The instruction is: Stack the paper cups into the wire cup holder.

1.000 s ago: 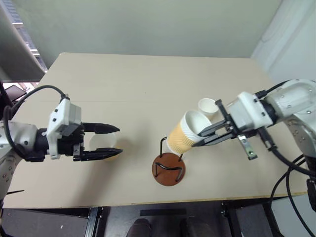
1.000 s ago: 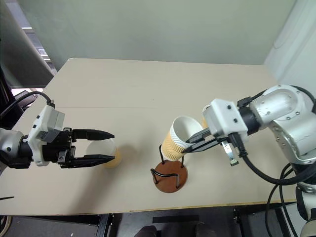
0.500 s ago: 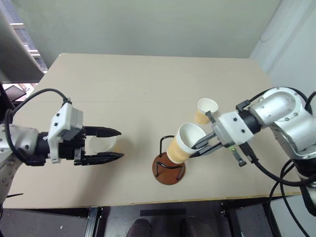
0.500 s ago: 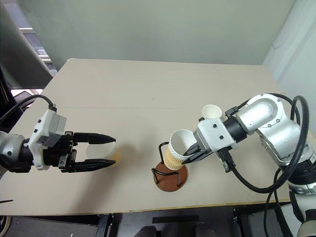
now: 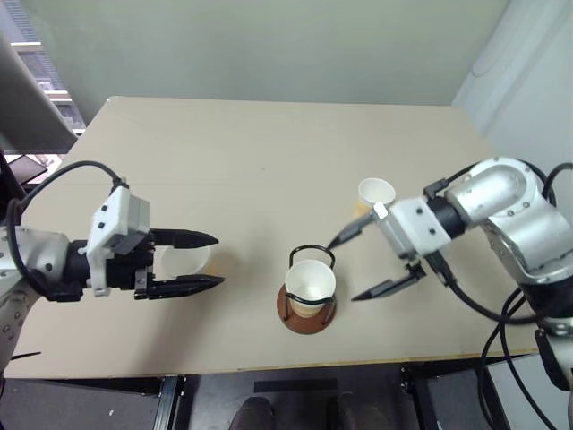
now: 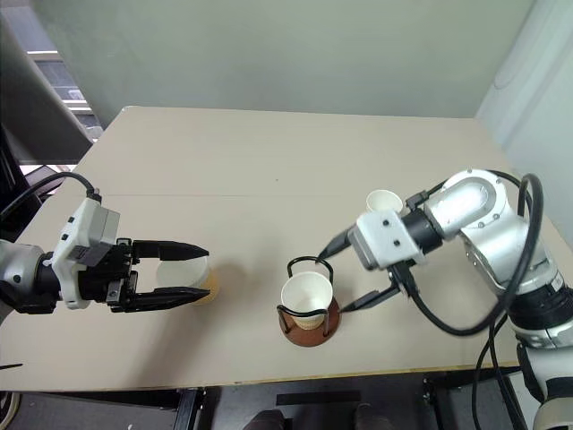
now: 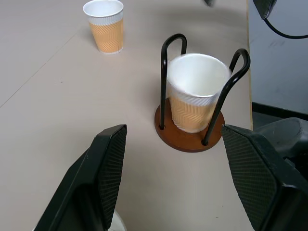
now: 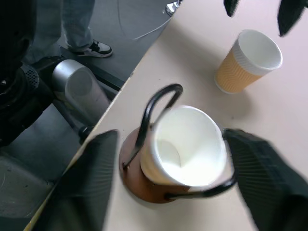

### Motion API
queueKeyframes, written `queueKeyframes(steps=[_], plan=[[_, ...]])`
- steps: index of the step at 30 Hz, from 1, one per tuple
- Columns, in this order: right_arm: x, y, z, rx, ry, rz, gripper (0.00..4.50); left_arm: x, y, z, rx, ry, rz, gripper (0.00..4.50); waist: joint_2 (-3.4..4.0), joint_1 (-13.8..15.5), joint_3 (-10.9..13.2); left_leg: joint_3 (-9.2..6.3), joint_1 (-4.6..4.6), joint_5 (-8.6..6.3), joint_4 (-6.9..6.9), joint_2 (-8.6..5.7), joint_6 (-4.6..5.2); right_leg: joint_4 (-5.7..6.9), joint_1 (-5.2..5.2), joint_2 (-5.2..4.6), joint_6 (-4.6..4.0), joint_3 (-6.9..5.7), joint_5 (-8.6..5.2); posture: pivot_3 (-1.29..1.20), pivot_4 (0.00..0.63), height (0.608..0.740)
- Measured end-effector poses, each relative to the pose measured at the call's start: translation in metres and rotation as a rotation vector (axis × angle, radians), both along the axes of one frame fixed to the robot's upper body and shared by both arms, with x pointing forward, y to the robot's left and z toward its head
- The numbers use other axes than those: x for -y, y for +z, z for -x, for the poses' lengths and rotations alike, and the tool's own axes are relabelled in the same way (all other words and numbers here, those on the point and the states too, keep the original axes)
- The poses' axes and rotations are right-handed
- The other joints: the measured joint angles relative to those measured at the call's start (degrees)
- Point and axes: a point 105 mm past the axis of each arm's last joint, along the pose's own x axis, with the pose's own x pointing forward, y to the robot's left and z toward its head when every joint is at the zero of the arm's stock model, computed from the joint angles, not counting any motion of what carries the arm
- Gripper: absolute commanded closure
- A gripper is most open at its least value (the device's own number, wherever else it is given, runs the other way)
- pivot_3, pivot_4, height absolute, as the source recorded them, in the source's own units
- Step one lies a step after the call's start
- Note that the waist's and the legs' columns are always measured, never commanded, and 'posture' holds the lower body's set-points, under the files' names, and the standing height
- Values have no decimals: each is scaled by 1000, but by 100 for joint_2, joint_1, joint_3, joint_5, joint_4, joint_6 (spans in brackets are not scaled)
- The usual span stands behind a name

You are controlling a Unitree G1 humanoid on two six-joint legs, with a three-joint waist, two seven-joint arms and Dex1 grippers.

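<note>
One paper cup (image 5: 310, 283) stands inside the wire cup holder (image 5: 307, 309), low centre of the frame. The right gripper (image 5: 360, 266) gapes wide beside it, empty. At lower left, the left gripper (image 5: 204, 261) is open above another cup (image 5: 183, 262).

text: none legible | labels/brands: none | numbers/signs: none | surfaces bearing print: none readable in any view

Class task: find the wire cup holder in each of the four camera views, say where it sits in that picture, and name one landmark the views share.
Left eye view: wire cup holder, low, just right of centre.
Right eye view: low centre.
Left wrist view: right of centre, beyond the black fingers.
Right wrist view: centre, by the table edge.
Shared landmark: the paper cup standing inside the holder.
</note>
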Motion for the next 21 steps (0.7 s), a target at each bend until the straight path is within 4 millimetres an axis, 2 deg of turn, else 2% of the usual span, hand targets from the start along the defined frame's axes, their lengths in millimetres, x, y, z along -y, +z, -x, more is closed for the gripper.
queueKeyframes(steps=[2,4,7,9,14,17,21], plan=[[15,11,-30,62,-137,-17,393,1,0,1,1,-2,-2,1143,0,4,0,-5,0,0,-1,13,0,1,0,-4,-4,-2,2,0,150,740],[32,12,-52,88,-242,-13,393,1,0,1,1,-5,-4,1143,-3,20,-2,-8,1,-1,-5,15,1,3,0,-4,-6,-5,2,0,150,740],[60,-7,-80,67,-379,34,393,1,-1,2,-5,-4,-2,1143,-2,26,-1,-6,-7,0,-10,14,0,5,-12,-3,-6,-5,2,0,150,740],[70,-22,-91,45,-424,56,393,1,-1,2,-4,-2,-1,1143,-2,23,-1,-2,-9,2,-12,12,-4,8,-18,-1,-7,-4,3,0,150,740],[77,-46,-114,36,-502,96,393,4,0,3,-1,-6,6,1143,4,1,2,2,-8,5,-15,16,-12,50,-30,1,-12,0,6,0,150,740],[77,-46,-126,60,-535,89,393,4,0,4,-1,-6,5,1143,5,1,3,1,-5,5,-16,21,-13,49,-32,1,-15,0,5,0,150,740],[73,-49,-131,71,-526,105,393,2,0,4,-6,8,8,1143,5,3,3,1,-5,2,-15,21,-18,52,-31,1,-22,-1,3,0,150,740]])
